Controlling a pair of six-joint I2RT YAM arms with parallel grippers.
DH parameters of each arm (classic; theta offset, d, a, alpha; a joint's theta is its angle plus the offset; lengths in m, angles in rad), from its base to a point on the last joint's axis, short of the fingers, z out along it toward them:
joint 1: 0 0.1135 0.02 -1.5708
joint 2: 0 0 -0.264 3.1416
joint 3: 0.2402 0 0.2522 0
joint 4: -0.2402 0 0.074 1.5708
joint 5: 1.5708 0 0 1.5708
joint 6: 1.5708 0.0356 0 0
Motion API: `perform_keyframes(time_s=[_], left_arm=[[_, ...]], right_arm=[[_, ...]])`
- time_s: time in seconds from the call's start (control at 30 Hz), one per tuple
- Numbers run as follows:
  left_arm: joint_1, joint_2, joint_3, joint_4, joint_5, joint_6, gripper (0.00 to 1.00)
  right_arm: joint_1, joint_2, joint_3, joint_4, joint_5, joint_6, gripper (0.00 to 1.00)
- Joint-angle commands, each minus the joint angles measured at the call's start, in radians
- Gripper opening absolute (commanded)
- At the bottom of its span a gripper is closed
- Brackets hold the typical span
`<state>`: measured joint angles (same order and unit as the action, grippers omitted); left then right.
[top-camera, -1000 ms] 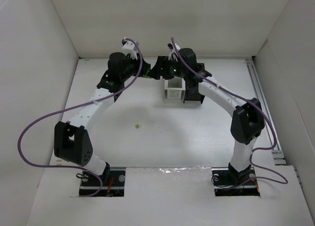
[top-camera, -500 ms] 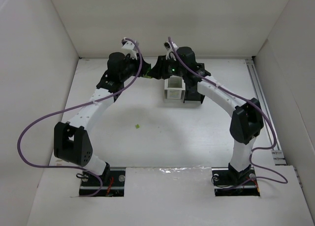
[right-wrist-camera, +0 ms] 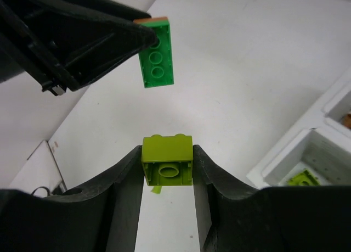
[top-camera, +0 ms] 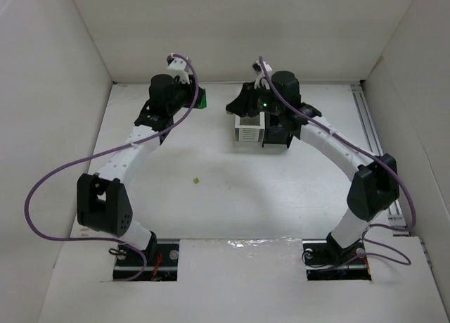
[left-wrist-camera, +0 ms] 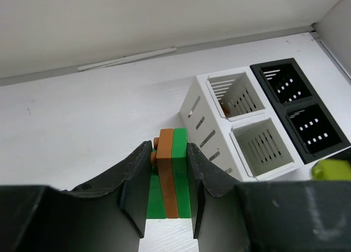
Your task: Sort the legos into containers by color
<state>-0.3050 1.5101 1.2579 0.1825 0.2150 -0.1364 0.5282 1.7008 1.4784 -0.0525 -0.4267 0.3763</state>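
Observation:
My left gripper (left-wrist-camera: 169, 149) is shut on a short stack of legos, an orange-brown brick pressed against green ones (left-wrist-camera: 176, 175). From above, this stack (top-camera: 202, 98) hangs over the table's far left, left of the containers (top-camera: 260, 129). My right gripper (right-wrist-camera: 166, 153) is shut on a single yellow-green brick (right-wrist-camera: 167, 163), with the left gripper's green stack (right-wrist-camera: 156, 54) just beyond it. The containers are two white bins (left-wrist-camera: 237, 94) and two black bins (left-wrist-camera: 315, 132) joined in a square. One white bin holds a yellow-green brick (right-wrist-camera: 301, 178); the other shows a bit of orange-brown (left-wrist-camera: 225, 111).
A small yellow-green piece (top-camera: 196, 180) lies on the white table, between the arms and nearer the bases. White walls enclose the table on the left, back and right. A metal rail (top-camera: 376, 136) runs along the right edge.
The two grippers met at the back a second ago; the right one has shut on the yellow-green brick and drawn off to the right. The left gripper moved slightly left with its stack.

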Motion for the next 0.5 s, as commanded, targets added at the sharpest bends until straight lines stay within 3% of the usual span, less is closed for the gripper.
perform_keyframes(time_s=[0.0,0.2,0.47], left_arm=[[0.007,0.007,0.026,0.049,-0.034,0.032,0.00],[0.007,-0.004,0.026,0.049,0.006,0.032,0.00],[0.007,-0.013,0.026,0.049,0.018,0.023,0.00]], right_arm=[[-0.031,-0.063,-0.003,0.036,0.025,-0.040,0.01],[-0.120,-0.049,-0.030,0.023,0.126,-0.114,0.01],[-0.161,0.034,-0.030,-0.035,0.103,-0.204,0.02]])
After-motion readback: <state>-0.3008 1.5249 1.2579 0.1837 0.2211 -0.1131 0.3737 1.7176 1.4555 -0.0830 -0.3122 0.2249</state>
